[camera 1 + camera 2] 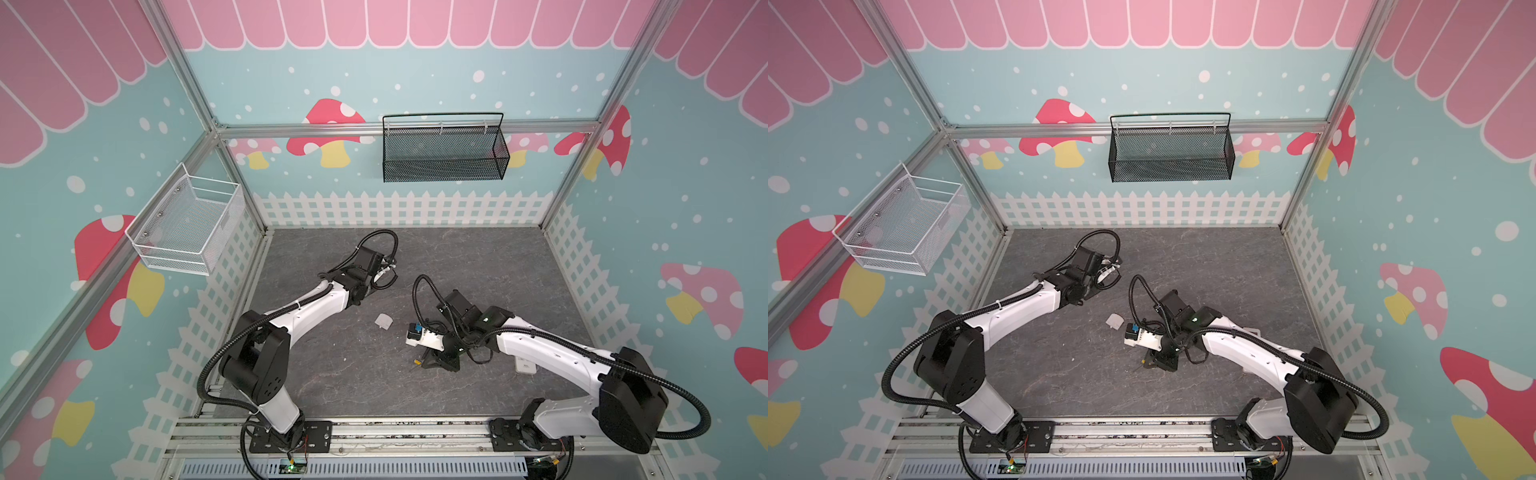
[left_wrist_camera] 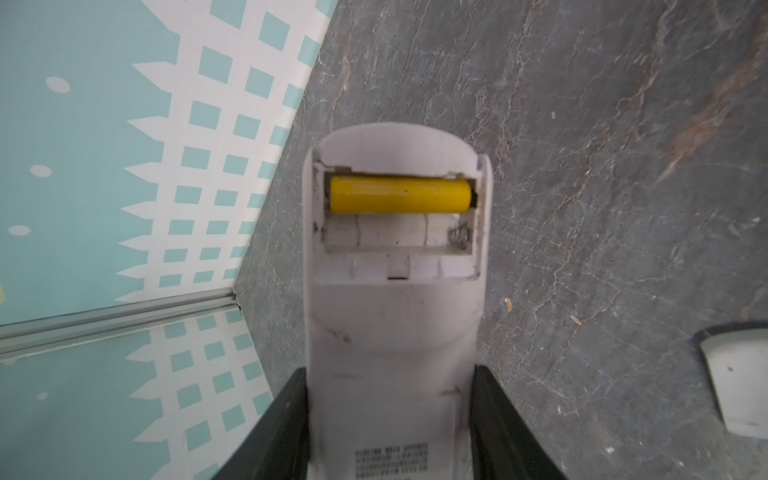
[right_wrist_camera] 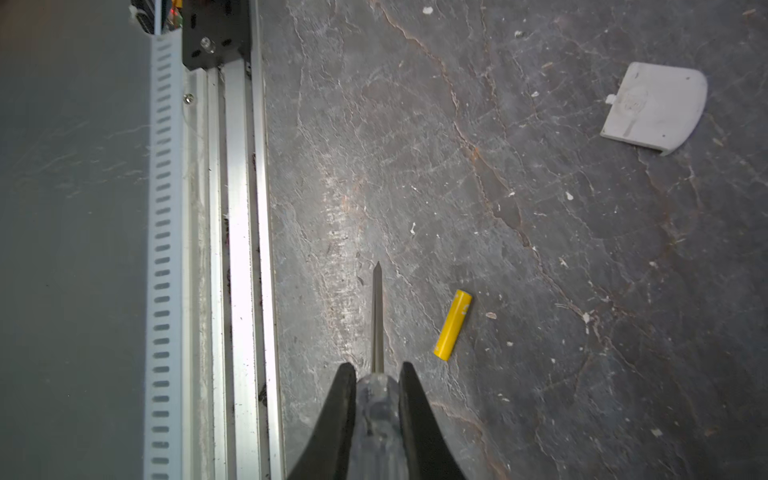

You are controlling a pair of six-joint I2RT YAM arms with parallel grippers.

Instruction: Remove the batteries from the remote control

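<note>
— Dark, veined tabletop [image 3: 540,232] under both arms. What have the jaws got?

— Seen from the left wrist, the left gripper [image 2: 388,374] is clamped on the long sides of the pale remote control [image 2: 395,328]. Its back faces the camera, and the compartment is uncovered.

— And inside?

— The seated battery [image 2: 401,195], bright yellow, lies in the slot farther from the jaws. The nearer slot [image 2: 395,239] shows only its spring.

— The other arm?

— The right gripper [image 3: 377,370] is closed on the clear handle of a screwdriver [image 3: 377,316], with the shaft pointing out past the fingertips. Just beside the shaft, not touching it, the loose battery [image 3: 453,325] lies on the table.

— Farther out?

— The pale battery cover [image 3: 656,108] lies flat, well apart from that battery. In both top views it sits between the two wrists.
</note>
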